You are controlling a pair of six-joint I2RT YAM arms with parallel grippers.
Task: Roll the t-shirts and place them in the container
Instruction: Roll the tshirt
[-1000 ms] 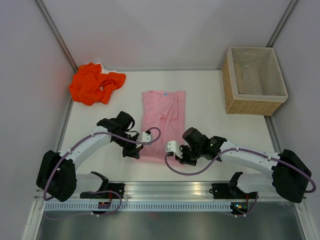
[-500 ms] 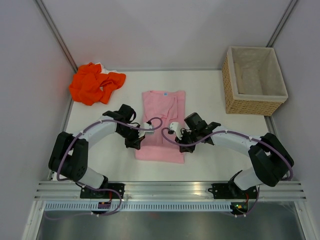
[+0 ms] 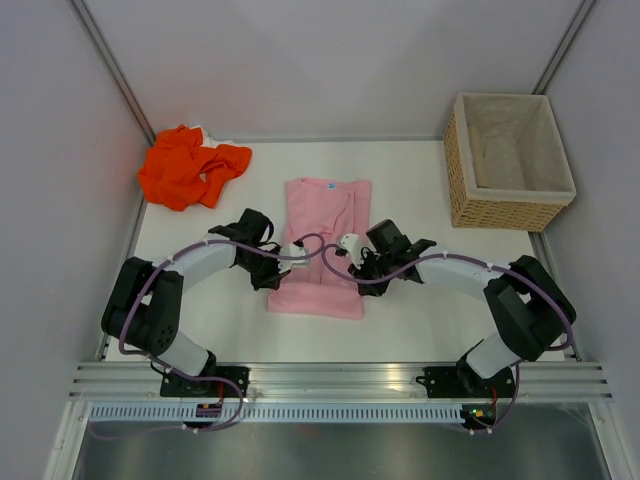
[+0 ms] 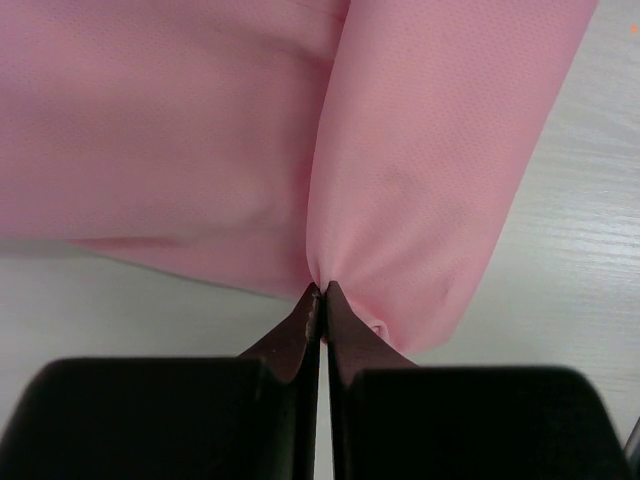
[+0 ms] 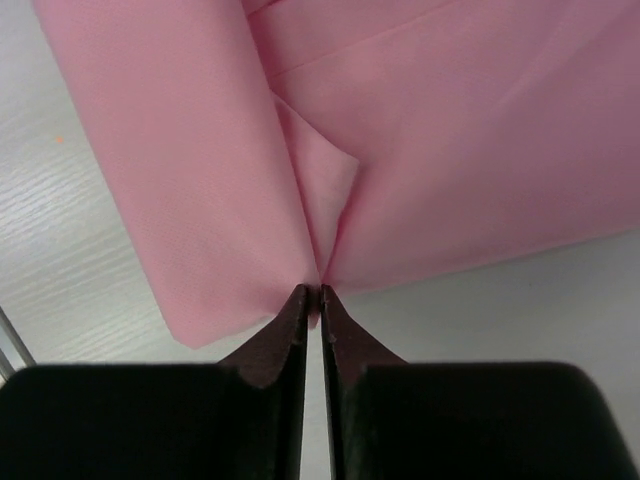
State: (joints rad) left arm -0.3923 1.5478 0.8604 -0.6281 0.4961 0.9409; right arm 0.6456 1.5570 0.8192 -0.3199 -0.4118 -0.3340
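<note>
Left gripper (image 4: 320, 292) and right gripper (image 5: 312, 293) each clench a near corner of the pink shirt (image 3: 330, 210), lifting its hem over the cloth stretched beyond them, probably to start an even roll. Orange shirt (image 3: 188, 168) lies crumpled well beyond the left gripper.

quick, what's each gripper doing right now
left gripper: closed, pinching a fold of the pink t-shirt
right gripper: closed, pinching a fold of the same pink t-shirt

White table (image 3: 420, 190): pink t-shirt (image 3: 325, 210), orange t-shirt (image 3: 190, 168), basket (image 3: 495, 212)
</note>
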